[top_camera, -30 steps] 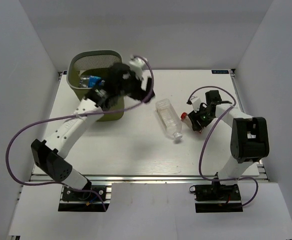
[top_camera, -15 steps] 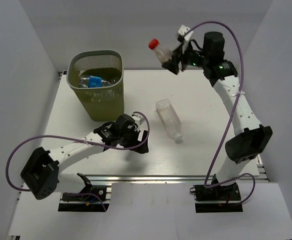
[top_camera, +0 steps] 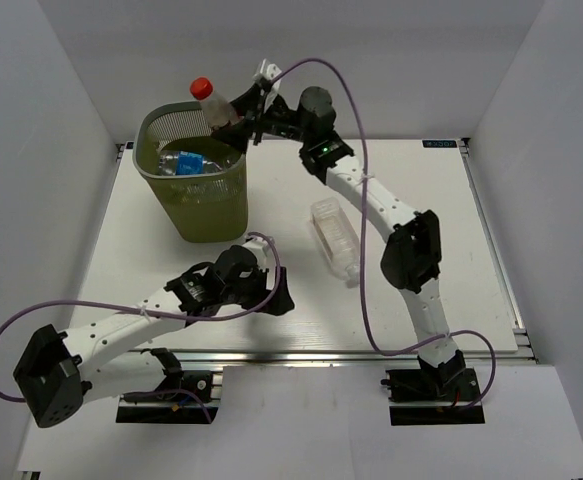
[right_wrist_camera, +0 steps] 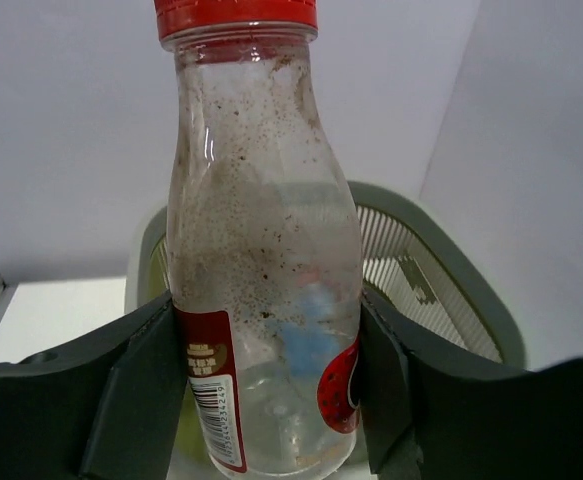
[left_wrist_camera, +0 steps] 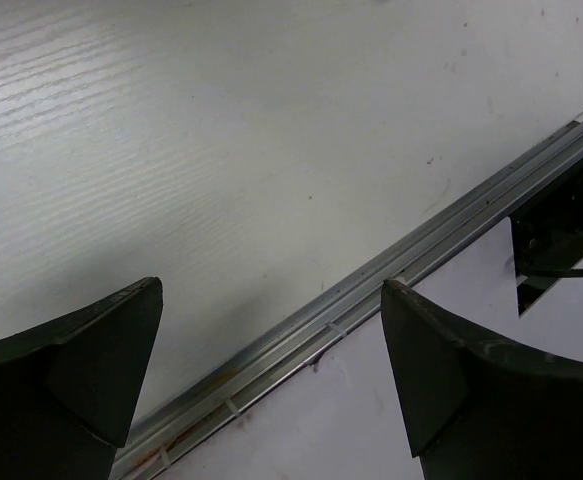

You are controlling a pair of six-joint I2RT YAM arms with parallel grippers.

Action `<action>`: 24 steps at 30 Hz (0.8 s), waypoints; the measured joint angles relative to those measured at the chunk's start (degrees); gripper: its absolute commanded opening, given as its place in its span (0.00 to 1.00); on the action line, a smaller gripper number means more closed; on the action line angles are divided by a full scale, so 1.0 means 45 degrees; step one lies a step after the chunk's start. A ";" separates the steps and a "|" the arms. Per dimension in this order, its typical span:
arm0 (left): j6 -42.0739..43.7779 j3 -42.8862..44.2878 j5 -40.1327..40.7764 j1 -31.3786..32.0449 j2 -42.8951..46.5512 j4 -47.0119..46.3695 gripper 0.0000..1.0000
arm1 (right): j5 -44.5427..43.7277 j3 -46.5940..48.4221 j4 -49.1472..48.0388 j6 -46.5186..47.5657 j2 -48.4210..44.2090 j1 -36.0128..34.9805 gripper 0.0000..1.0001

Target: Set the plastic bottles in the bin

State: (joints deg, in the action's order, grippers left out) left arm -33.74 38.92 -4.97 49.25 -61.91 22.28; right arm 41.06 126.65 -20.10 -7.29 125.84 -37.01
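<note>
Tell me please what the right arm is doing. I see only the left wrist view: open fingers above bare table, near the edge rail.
Observer: The right gripper is shut on the small red-capped bottle, holding it upright at the far rim of the bin.
Operator: Is any bottle left for my arm to fetch?
Observer: Yes, one. The squarish bottle lies on its side on the table, right of the bin and beyond your left gripper.
</note>
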 measured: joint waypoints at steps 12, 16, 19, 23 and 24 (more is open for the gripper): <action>-0.0515 0.4410 0.1384 0.0991 -0.5032 -0.0423 1.00 | -0.1943 0.0146 -0.0350 0.0437 0.0262 -0.0447 0.90; -0.0952 0.5736 0.2477 0.1195 -0.6785 -0.0593 1.00 | -0.4697 -0.0029 0.1554 0.1360 -0.1209 0.0321 0.00; -0.1277 0.6674 0.3395 0.1239 -0.7703 -0.0321 1.00 | -0.6504 -0.0185 0.3463 0.1525 -0.2754 0.1802 0.00; -0.1569 0.7529 0.4031 0.1243 -0.8616 -0.0636 1.00 | -0.7737 -0.1957 0.5727 0.1778 -0.5066 0.5071 0.02; -0.1642 0.7640 0.4104 0.1239 -0.8782 -0.0797 1.00 | -0.7864 -0.2919 0.6096 0.1875 -0.5654 0.5926 0.05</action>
State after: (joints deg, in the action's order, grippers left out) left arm -41.12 73.30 13.50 54.83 -101.43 18.70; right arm 5.67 113.51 7.33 1.15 100.40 -10.35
